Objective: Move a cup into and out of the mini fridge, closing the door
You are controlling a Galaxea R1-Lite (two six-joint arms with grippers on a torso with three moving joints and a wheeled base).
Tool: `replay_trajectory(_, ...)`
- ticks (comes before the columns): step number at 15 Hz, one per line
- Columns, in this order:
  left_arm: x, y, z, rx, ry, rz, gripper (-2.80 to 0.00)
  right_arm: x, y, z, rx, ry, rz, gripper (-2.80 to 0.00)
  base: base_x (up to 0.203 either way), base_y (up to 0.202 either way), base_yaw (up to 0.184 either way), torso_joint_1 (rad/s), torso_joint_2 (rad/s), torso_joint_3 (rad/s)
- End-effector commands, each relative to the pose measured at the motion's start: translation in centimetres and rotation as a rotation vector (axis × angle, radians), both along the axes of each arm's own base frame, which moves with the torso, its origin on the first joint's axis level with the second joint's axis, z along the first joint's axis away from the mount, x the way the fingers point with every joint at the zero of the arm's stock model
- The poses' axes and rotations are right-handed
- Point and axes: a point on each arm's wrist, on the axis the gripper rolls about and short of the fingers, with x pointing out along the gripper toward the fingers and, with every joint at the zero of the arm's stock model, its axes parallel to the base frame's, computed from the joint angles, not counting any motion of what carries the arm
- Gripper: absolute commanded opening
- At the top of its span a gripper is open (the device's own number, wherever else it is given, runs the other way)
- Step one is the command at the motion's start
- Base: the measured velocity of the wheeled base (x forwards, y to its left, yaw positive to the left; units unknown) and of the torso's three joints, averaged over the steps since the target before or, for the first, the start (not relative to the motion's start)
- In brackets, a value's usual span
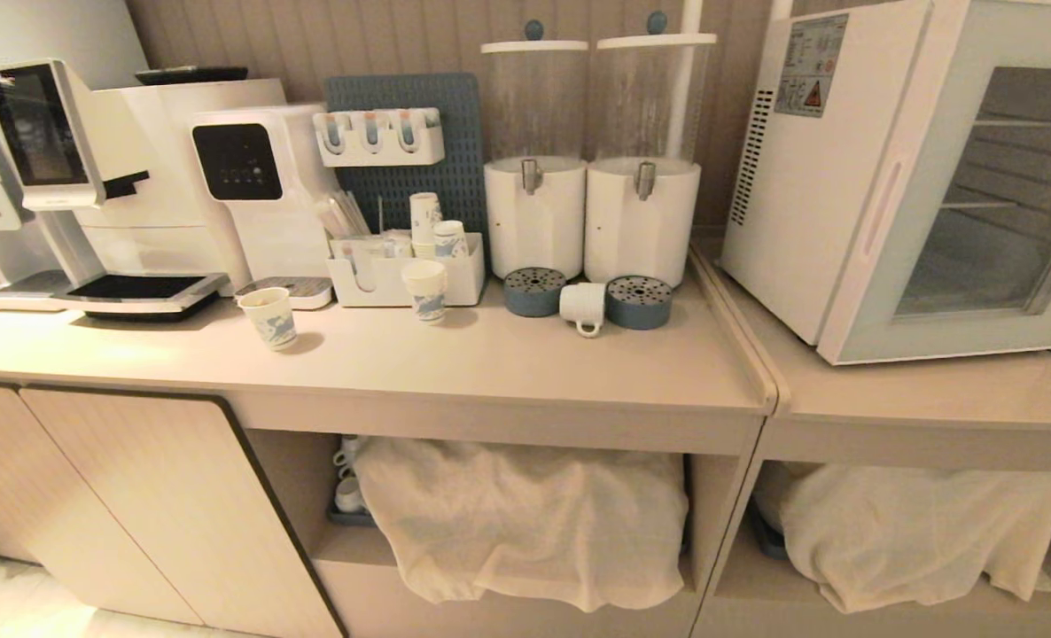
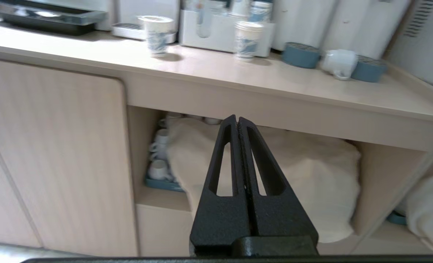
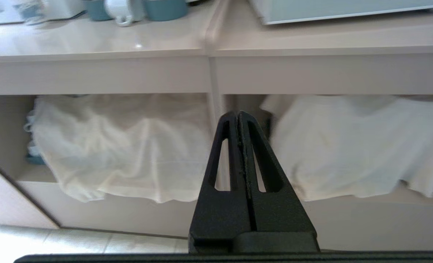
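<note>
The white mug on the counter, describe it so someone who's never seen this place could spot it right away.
Find the two tall drink dispensers at the back of the counter. In front of them sit two round blue-grey drip trays, and the cup lies on its side between those. It is squat, plain white ceramic with a loop handle, unlike the taller blue-printed paper cups further left.

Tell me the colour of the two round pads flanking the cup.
Blue-grey with perforated tops, either side of the white cup; left pad, right pad. Head view shows them best.

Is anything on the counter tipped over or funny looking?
Yes. The cup lies on its side between two round blue drip trays, below the drink dispensers. The paper cups stand upright. No spill shows.
</note>
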Motion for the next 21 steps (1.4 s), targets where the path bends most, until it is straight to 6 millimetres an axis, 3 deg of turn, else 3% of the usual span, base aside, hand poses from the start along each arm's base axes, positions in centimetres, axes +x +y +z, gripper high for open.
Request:
replay_trajectory(1, 0.3, 0.0, -1.12, -0.002, 0.035, -0.001, -2.8, 0.0, 0.0, 0.0, 0.0, 0.0, 0.0, -2.8, 0.0, 0.194, 0.003, 0.003, 0.0, 0.007)
replay_trajectory(21, 0.3, 0.0, -1.12, -0.002, 0.035, -0.001, -2.8, 0.0, 0.0, 0.0, 0.004, 0.0, -0.001, -2.8, 0.0, 0.187, 0.0, 0.002, 0.0, 0.002)
